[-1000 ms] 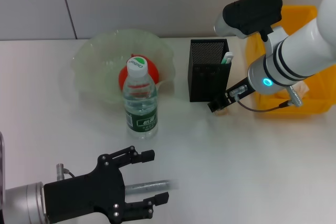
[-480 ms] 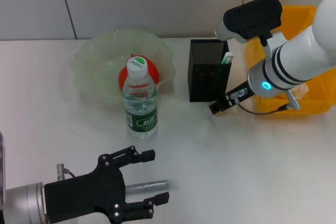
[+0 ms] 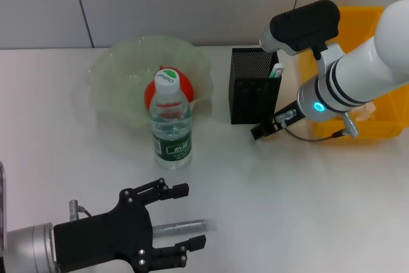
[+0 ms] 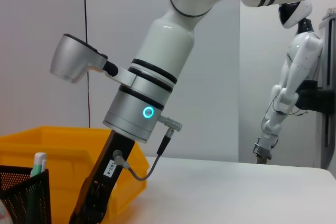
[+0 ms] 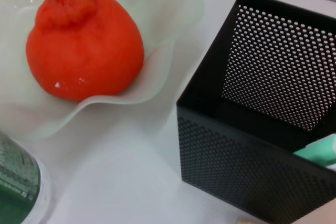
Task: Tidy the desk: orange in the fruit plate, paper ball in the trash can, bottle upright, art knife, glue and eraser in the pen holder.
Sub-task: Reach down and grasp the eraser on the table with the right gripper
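The orange (image 3: 187, 86) (image 5: 84, 51) lies in the pale green fruit plate (image 3: 121, 75) (image 5: 157, 61). In front of it the bottle (image 3: 171, 123) stands upright. A green-and-white glue stick (image 3: 277, 70) (image 5: 317, 153) pokes out of the black mesh pen holder (image 3: 252, 87) (image 5: 273, 129). My right gripper (image 3: 264, 130) hangs low at the holder's front right corner. At the near left my left gripper (image 3: 190, 215) is open, its fingers on either side of a grey bar, probably the art knife (image 3: 182, 226), lying on the table. The paper ball is in the yellow bin, and a small tan piece, probably the eraser, is under my right gripper.
A yellow bin (image 3: 374, 33) (image 4: 63, 140) stands at the right behind my right arm (image 3: 358, 68). The white tabletop (image 3: 307, 202) stretches between the two arms. Another robot (image 4: 289, 87) stands far off in the left wrist view.
My right arm has shifted slightly left, bringing its gripper closer to the pen holder's corner. The left gripper and the grey bar have not moved.
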Robot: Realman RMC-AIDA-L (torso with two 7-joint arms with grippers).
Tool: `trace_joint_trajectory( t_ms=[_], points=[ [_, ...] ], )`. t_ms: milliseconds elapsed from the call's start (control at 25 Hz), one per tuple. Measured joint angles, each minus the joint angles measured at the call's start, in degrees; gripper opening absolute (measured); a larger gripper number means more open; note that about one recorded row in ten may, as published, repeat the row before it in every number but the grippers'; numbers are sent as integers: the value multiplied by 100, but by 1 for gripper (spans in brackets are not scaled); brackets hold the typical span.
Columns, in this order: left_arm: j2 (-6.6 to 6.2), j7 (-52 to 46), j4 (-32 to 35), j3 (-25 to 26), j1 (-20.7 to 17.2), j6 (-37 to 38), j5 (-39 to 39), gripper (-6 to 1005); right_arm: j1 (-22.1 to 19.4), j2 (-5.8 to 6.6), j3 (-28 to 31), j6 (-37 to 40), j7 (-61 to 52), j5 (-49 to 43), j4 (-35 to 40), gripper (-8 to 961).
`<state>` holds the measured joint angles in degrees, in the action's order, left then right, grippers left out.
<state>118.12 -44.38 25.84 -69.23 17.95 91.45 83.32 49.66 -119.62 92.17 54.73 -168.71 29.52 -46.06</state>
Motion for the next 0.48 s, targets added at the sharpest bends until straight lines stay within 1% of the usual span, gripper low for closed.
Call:
trace_joint_trajectory(
  t_ms=[480],
  points=[
    [0,9,0,-3,-28,5,0,814,43,0,-6,-104,7,11,118,567]
  ],
)
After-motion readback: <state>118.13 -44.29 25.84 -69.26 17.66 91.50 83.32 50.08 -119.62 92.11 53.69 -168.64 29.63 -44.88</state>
